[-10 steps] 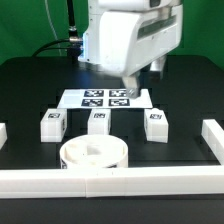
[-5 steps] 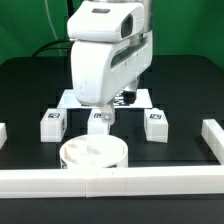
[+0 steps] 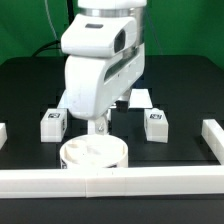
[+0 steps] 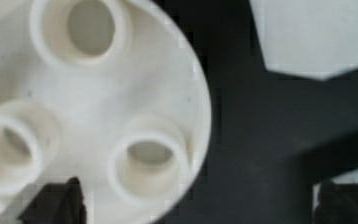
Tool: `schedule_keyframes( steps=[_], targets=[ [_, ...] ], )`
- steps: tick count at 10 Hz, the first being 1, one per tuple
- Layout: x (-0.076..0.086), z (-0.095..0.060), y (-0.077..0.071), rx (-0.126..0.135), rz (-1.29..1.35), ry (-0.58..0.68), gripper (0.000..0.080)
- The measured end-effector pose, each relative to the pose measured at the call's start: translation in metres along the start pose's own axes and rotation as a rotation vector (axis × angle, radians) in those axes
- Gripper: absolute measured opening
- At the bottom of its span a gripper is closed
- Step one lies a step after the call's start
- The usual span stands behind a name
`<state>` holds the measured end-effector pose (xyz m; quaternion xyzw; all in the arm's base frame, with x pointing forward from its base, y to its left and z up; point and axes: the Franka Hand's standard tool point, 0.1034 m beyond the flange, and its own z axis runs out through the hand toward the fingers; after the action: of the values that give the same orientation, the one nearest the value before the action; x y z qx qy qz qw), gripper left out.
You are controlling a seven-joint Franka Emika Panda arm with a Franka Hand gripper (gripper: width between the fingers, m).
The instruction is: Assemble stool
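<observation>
We find the claw [image 3: 100, 126] hanging low over the middle of the counter [image 3: 30, 90], just above the far rim of the seat disc [image 3: 93, 153]. In the wrist view the jaws stand wide apart and grip nothing. One dark fingertip [image 4: 59, 198] lies over the disc's face, and the other side lies out over bare counter, so the rim runs between them. We cannot tell whether that fingertip touches the disc.

The seat disc sits near the counter's near edge, about midway along it and just behind the front rail [image 3: 110, 181]. The wrist view shows its three round sockets [image 4: 149, 155] facing up, with no block in any of them.

One leg block [image 3: 52, 124] stands upright mid-counter toward the exterior view's left edge. A second leg block [image 3: 156, 124] stands level with it toward the exterior view's right edge. Both are well apart from the claw. A third block stands between them, partly hidden by the claw. The wrist view shows a white block [image 4: 318, 40] lying clear of the disc, but we cannot tell which block it is.

A corner of the marker board [image 3: 141, 97] shows behind the arm, toward the far edge.
</observation>
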<state>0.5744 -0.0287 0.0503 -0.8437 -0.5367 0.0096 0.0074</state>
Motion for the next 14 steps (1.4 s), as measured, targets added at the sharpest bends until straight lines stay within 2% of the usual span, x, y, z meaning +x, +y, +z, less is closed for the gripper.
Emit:
schedule_keyframes(
  steps=[9,11,12,13,14],
  targets=[
    [-0.015,0.037,-0.01,0.053,0.018,-0.015,0.0649],
    [-0.014,0.038,-0.009,0.044,0.023,-0.01,0.0649],
    [-0.015,0.038,-0.009,0.044,0.023,-0.01,0.0552],
    [-0.015,0.038,-0.009,0.045,0.023,-0.01,0.0405],
    [-0.015,0.038,-0.009,0.045,0.023,-0.01,0.0405]
  ],
)
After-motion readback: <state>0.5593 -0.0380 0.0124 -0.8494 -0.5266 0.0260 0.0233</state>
